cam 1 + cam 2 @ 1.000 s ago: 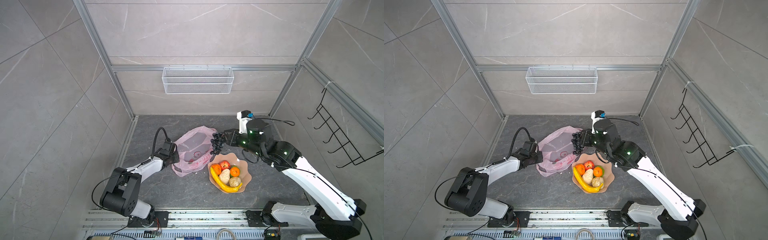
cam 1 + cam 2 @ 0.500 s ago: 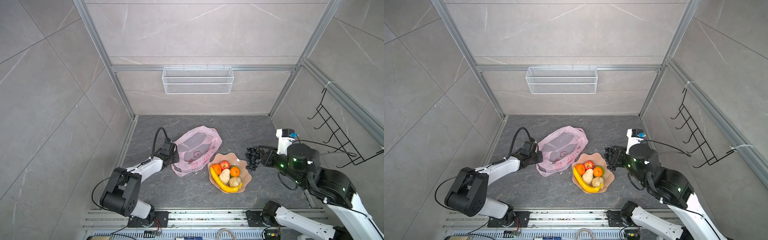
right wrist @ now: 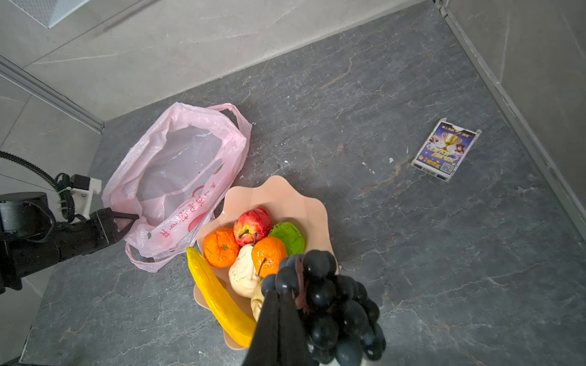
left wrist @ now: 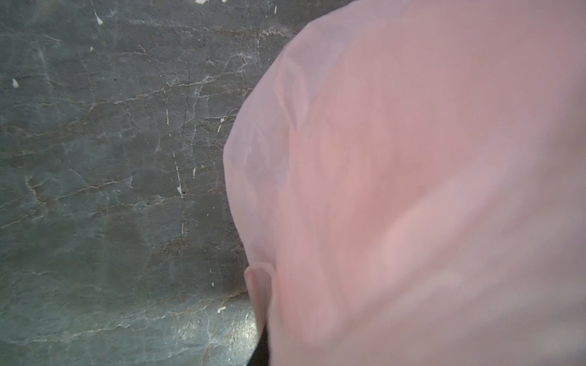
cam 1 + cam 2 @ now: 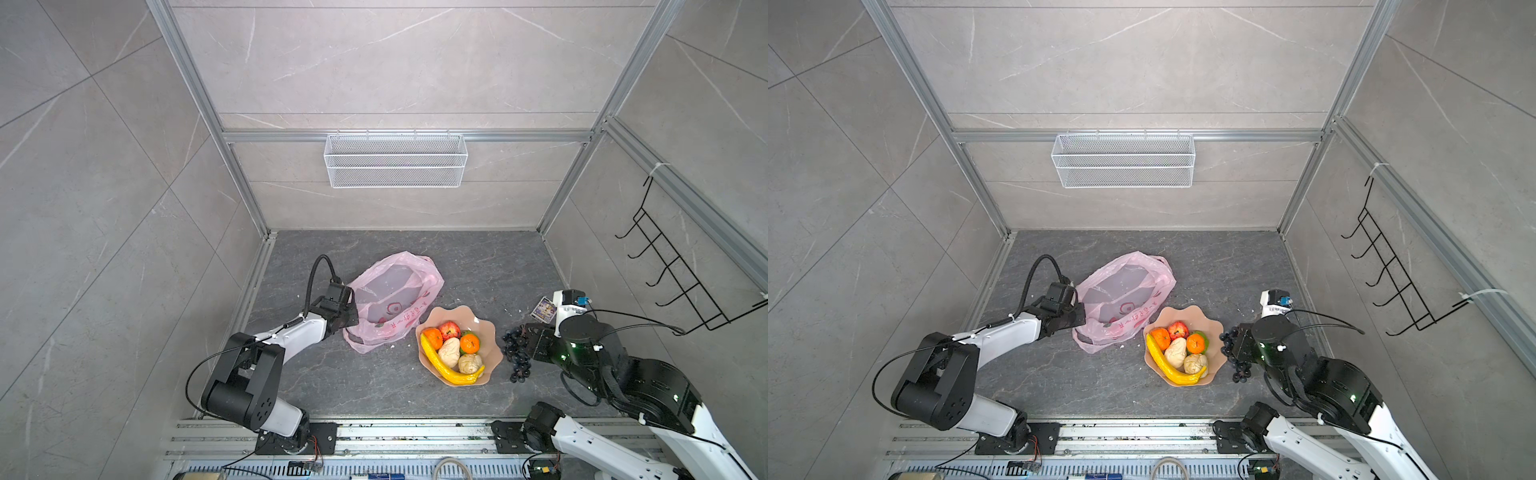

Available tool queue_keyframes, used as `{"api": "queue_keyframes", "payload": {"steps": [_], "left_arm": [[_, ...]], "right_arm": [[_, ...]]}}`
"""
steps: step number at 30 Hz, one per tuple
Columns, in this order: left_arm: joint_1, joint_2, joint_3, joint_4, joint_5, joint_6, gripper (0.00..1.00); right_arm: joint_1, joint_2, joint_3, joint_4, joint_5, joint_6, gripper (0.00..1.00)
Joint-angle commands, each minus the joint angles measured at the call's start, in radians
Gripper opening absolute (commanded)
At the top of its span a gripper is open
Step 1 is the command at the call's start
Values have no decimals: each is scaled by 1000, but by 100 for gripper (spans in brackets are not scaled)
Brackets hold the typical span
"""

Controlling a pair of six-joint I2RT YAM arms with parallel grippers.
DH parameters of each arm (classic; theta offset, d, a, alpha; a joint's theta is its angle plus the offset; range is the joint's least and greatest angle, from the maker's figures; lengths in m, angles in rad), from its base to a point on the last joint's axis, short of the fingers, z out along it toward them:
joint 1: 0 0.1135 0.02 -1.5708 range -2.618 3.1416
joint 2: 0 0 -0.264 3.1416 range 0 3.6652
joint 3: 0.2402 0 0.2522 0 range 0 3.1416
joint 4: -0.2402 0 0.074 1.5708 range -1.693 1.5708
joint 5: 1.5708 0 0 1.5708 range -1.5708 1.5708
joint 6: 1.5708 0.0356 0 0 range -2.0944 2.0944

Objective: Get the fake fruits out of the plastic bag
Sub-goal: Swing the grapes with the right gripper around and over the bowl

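Observation:
The pink plastic bag (image 5: pixel 395 297) (image 5: pixel 1125 299) lies slack on the dark floor with its mouth open, and no fruit shows inside it (image 3: pixel 180 164). My left gripper (image 5: pixel 352 308) (image 5: pixel 1080 311) is shut on the bag's left edge; pink film (image 4: pixel 412 190) fills the right part of the left wrist view and wraps one finger (image 4: pixel 257 294). My right gripper (image 5: pixel 528 338) (image 3: pixel 282 304) is shut on the dark grape bunch (image 5: pixel 517 357) (image 5: pixel 1236 357) (image 3: pixel 333 304), low beside the right rim of the peach dish (image 5: pixel 492 332). A banana (image 5: pixel 444 368), an apple (image 5: pixel 449 330), two oranges, a green fruit and two beige ones lie in the dish.
A small printed card (image 5: pixel 543 309) (image 3: pixel 445 150) lies on the floor near the right wall. A white wire basket (image 5: pixel 395 160) hangs on the back wall and a black hook rack (image 5: pixel 673 270) on the right wall.
My right arm has swung the grape bunch from beside the bag's mouth, across the dish, to the dish's right side. The left gripper and the bag have stayed put.

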Motion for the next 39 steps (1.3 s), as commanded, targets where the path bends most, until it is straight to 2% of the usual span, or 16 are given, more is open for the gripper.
{"api": "queue_keyframes", "payload": {"steps": [1,21,39], "left_arm": [[2,7,11,14,-10,14,1],[2,-2,13,9,-5,20,1],[2,-8,13,9,-2,22,1]], "right_arm": [[-4,-7,-20,31,-2,30,0],[-5,117,-113,200,-39,33,0],[-5,244,-95,278,37,-11,0]]}}
